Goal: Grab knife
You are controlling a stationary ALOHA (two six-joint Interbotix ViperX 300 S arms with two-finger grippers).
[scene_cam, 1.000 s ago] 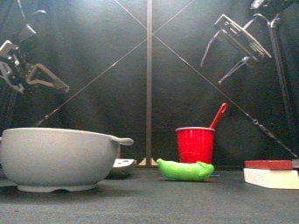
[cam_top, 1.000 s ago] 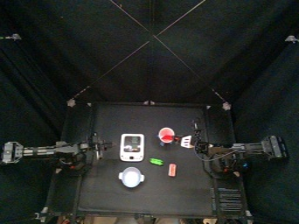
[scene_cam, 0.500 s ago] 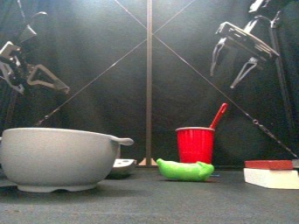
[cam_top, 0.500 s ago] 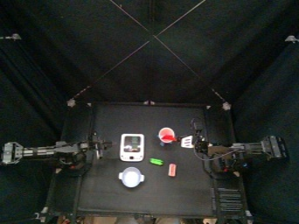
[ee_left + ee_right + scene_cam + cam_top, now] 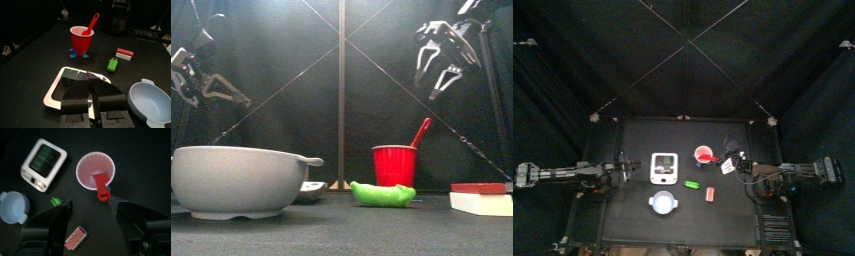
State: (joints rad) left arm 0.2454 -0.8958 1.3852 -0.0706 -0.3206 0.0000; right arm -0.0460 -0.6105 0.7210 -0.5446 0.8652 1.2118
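Top view, left to right. My left gripper at left table edge, jaws slightly open, holding nothing. White scale left of centre, pale bowl below it. Red knife stands handle-up in red cup, centre. My right gripper just right of cup, jaws spread wide, empty.

1. Red knife: blade hidden inside the red cup; only the handle shows.
2. White tray: near part covered by the left pincer in the left wrist view.
3. Grey bowl: cut off at the front view's left edge.
4. Red-and-white block: cut off at the front view's right edge.
5. Items on the desk in the top view: small but identifiable.
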